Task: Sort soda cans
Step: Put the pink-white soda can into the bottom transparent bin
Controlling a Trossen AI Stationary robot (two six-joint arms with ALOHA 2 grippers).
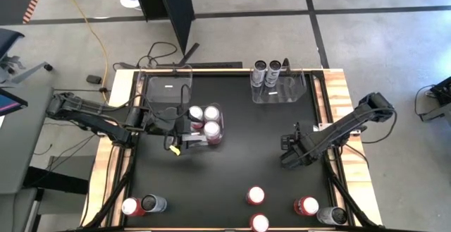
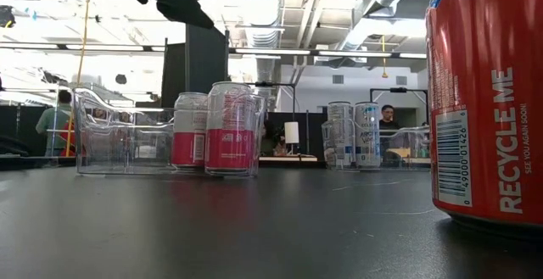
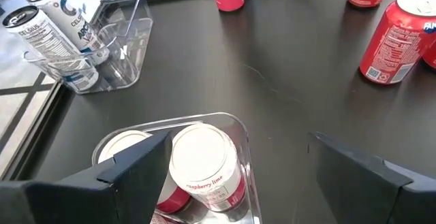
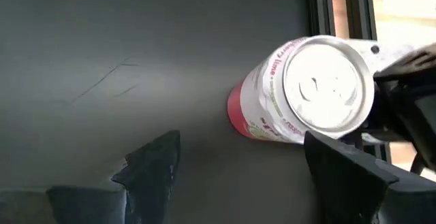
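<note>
High view shows the black tabletop (image 1: 232, 140) with the left gripper (image 1: 184, 142) just beside a clear bin (image 1: 220, 112) of three pink-and-white cans (image 1: 211, 129). Its jaws are wide open and empty, with the cans just ahead of them. The right gripper (image 4: 238, 166) also has open, empty jaws, with one pink-and-white can (image 4: 306, 91) lying just beyond them.

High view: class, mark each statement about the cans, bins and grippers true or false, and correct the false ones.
1. The middle bin beside the left gripper holds three pink-and-white cans. True.
2. The corner bin nearest the right arm holds red cans. False: it holds grey cans.
3. The right gripper is shut on a can. False: it is open and holds nothing.
4. Loose cans sit along the table edge opposite the bins. True.
</note>
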